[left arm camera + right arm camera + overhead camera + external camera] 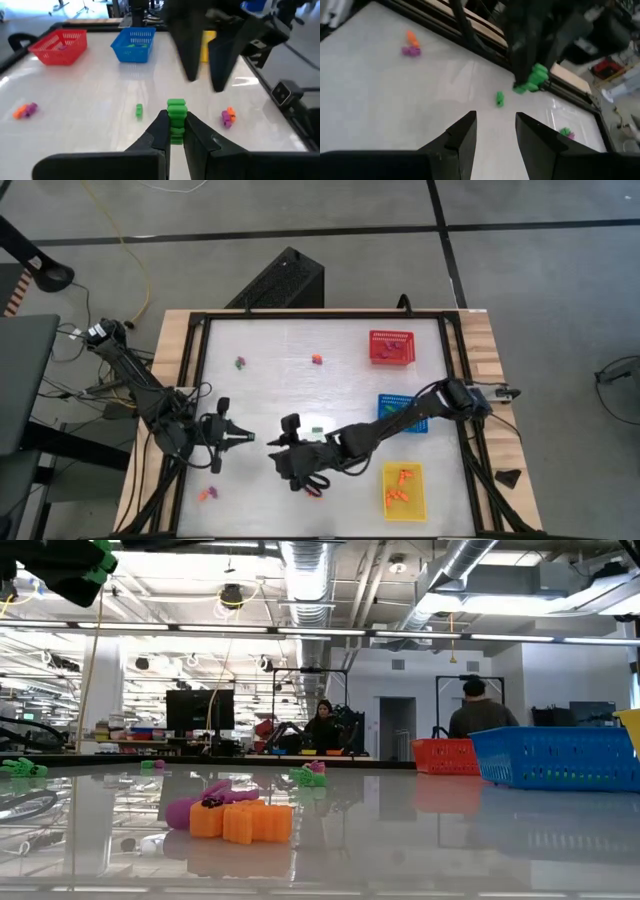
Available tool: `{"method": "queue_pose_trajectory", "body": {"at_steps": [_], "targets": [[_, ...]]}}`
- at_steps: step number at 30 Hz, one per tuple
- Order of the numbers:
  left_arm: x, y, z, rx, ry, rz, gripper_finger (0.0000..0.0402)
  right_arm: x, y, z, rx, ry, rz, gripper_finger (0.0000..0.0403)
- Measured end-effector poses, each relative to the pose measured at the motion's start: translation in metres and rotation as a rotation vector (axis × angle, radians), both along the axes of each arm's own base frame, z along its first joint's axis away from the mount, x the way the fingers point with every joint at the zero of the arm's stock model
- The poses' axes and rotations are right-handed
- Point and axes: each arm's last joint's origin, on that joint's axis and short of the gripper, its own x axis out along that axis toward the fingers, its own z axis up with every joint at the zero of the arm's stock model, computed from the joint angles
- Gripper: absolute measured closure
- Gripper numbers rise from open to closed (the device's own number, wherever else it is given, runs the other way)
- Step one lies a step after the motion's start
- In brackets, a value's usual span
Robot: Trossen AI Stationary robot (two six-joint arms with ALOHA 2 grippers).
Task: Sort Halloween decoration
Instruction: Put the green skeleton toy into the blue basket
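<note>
My left gripper (175,121) is shut on a ribbed green trinket (176,107), held above the table's near-left part (243,438). My right gripper (495,131) stands open and empty close to its right (278,450), facing it; the held trinket (532,79) shows ahead of its fingers. A small green trinket (139,110) lies on the table beside my right gripper. Orange-and-purple trinkets (228,117) (25,110) lie apart on the table. My left gripper pinches the green trinket's lower part (176,132) between its two fingers. The fingers come nearly level from the table's left. The trinket's other end juts past the fingertips, and the whole trinket is lifted clear of the table.
A red basket (391,347) stands at the far right, a blue basket (398,415) nearer, and a yellow basket (404,490) with orange pieces at the near right. More trinkets lie at the far middle (240,362) (316,359) and near left (207,493).
</note>
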Motion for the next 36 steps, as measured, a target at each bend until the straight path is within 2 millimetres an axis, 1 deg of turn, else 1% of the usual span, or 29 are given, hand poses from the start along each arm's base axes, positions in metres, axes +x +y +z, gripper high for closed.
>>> {"method": "queue_pose_trajectory", "body": {"at_steps": [3, 6, 9, 16, 19, 21, 24, 29, 31, 33, 36], "targets": [[0.0, 0.0, 0.0, -0.081, 0.0, 0.02, 0.0384, -0.005, 0.011, 0.002, -0.092, 0.004, 0.055, 0.0235], [0.0, 0.0, 0.0, -0.164, 0.004, 0.033, 0.0384, -0.009, 0.021, 0.005, -0.232, -0.006, 0.092, 0.0235], [0.0, -0.001, 0.0, -0.216, 0.013, 0.025, 0.0384, -0.011, 0.027, 0.006, -0.347, -0.006, 0.133, 0.0235], [0.0, -0.001, 0.0, -0.222, 0.019, 0.012, 0.0384, -0.007, 0.022, 0.008, -0.458, -0.011, 0.157, 0.0235], [0.0, -0.001, 0.0, -0.221, 0.018, 0.015, 0.0384, -0.004, 0.018, 0.011, -0.472, -0.041, 0.162, 0.0234], [0.001, 0.0, 0.0, -0.223, 0.016, 0.022, 0.0384, -0.002, 0.016, 0.012, -0.479, -0.049, 0.199, 0.0229], [0.003, 0.002, 0.0, -0.226, 0.012, 0.036, 0.0384, 0.003, 0.008, 0.011, -0.493, -0.042, 0.25, 0.0208], [0.006, 0.005, 0.0, -0.233, 0.011, 0.056, 0.0384, 0.008, -0.006, 0.012, -0.49, -0.049, 0.229, 0.015], [0.006, 0.006, 0.001, -0.232, 0.008, 0.061, 0.0384, 0.009, -0.007, 0.012, -0.493, -0.045, 0.227, 0.013], [0.007, 0.006, 0.001, -0.236, 0.003, 0.065, 0.0384, 0.01, -0.011, 0.011, -0.494, -0.042, 0.221, 0.0118], [0.008, 0.006, 0.004, -0.244, -0.02, 0.05, 0.0384, 0.012, -0.015, 0.012, -0.493, -0.042, 0.21, 0.011]]}}
